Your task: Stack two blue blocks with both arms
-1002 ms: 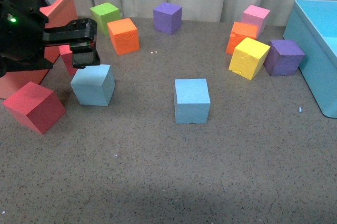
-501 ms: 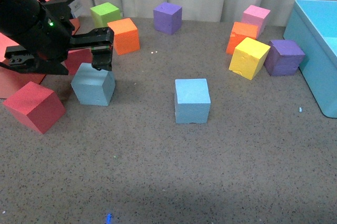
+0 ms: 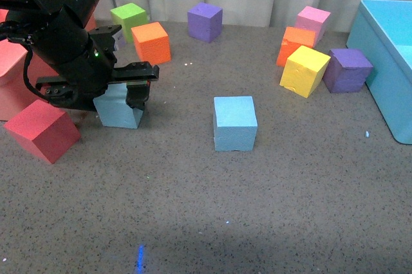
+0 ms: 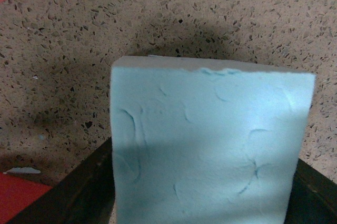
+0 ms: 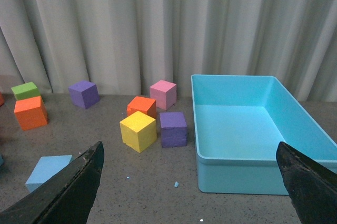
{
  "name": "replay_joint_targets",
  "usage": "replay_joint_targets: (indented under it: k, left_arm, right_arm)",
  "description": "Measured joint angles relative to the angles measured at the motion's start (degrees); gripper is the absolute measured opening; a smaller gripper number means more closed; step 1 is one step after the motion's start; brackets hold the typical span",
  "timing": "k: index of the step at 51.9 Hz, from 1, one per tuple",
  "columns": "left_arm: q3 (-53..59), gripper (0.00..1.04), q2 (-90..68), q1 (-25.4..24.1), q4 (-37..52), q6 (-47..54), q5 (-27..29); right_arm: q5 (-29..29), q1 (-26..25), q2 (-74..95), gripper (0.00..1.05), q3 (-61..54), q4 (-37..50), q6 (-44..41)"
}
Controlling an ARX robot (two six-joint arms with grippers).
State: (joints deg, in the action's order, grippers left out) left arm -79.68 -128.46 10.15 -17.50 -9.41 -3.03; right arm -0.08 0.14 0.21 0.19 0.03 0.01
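Observation:
One blue block (image 3: 234, 122) rests alone in the middle of the table and also shows in the right wrist view (image 5: 48, 171). The other blue block (image 3: 121, 113) sits to its left, its top covered by my left gripper (image 3: 118, 97). That gripper is open and straddles the block. In the left wrist view the block (image 4: 210, 145) fills the space between the black fingers (image 4: 79, 190). My right gripper (image 5: 189, 192) is open, holds nothing, and hangs above the floor near the bin. The right arm is outside the front view.
Red blocks (image 3: 40, 130) lie close to the left arm. An orange block (image 3: 151, 43), a green one (image 3: 128, 15) and a purple one (image 3: 205, 20) stand behind. Yellow (image 3: 304, 70), purple (image 3: 347, 69), orange (image 3: 295, 41) and pink (image 3: 312, 20) cubes cluster beside the turquoise bin (image 3: 386, 81).
My left gripper has travelled right and down from behind the left blue block until its fingers sit on either side of it. The left blue block shifted slightly right; the middle one stayed put.

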Motion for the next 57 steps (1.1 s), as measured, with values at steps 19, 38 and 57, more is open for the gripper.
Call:
replay_joint_targets:
  k: [19,38,57]
  left_arm:
    - [0.6,0.48,3.3,0.8,-2.2,-2.6,0.8]
    - [5.6,0.47,16.0,8.3,-3.9,-11.5,5.0]
    - [1.4,0.47,14.4,19.3,-6.6,-22.9,8.6]
  right_arm:
    - [0.0,0.0,0.0,0.95,0.0,0.0,0.0]
    - [0.0,0.0,0.0,0.95,0.0,0.0,0.0]
    - [0.0,0.0,0.0,0.95,0.0,0.0,0.0]
